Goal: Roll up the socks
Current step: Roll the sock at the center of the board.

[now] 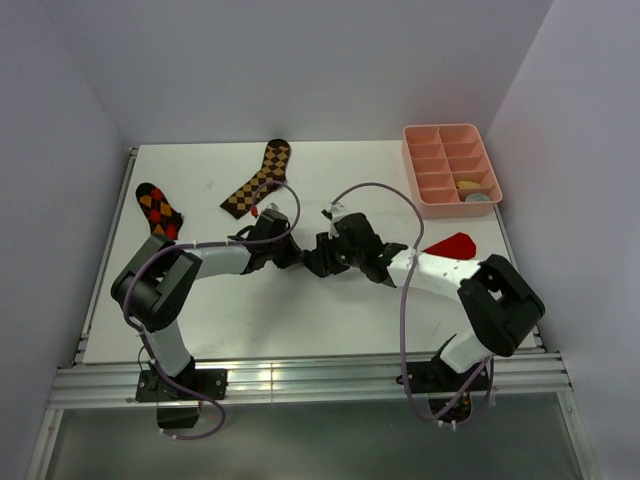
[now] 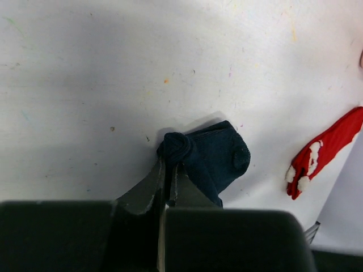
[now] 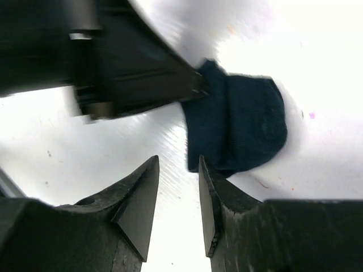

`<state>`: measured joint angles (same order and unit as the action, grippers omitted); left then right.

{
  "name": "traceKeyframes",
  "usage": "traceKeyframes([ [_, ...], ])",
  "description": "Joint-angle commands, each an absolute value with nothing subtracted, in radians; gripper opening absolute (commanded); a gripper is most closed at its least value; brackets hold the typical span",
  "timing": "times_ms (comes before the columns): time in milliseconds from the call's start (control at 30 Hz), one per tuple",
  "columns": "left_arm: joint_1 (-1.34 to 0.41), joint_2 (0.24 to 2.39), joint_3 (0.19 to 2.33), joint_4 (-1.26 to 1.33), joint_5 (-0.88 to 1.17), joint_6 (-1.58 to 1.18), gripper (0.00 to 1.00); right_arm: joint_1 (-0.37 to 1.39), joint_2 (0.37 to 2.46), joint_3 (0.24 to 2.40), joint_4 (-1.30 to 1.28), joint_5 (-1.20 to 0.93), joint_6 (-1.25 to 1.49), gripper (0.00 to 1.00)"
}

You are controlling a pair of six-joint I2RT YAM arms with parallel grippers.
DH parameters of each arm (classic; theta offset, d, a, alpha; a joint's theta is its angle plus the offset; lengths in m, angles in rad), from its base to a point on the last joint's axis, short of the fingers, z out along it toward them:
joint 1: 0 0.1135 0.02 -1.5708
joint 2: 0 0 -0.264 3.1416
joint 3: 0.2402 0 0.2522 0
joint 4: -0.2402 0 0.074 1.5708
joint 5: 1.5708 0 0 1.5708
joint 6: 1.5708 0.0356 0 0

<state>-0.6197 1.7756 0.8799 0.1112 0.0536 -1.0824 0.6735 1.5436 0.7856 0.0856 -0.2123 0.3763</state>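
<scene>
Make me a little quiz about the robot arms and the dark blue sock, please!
1. Pick one. What is the left gripper pinching? A: a small dark navy fabric ankle sock. B: a pink plastic tray. C: a purple cable.
2. True or false: the right gripper is clamped on that sock.
3. Fill in: the red fabric sock with white trim lies on the white ____.
Key: 1 is A. 2 is false, since its jaws stand open with nothing between them. 3 is table.
</scene>
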Motion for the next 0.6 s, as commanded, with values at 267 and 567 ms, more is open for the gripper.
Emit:
traceKeyframes([
  [267, -0.621, 1.729, 0.946, -0.064, 0.005, -0.983, 0.0, 0.877, 1.494, 0.767, 0.182, 0.184, 0.095, 0.46],
  [567, -0.621, 1.733, 0.971, -0.094, 0.005, -0.969, 0.0, 0.994, 1.607, 0.818, 0.201, 0.316, 0.011, 0.47],
])
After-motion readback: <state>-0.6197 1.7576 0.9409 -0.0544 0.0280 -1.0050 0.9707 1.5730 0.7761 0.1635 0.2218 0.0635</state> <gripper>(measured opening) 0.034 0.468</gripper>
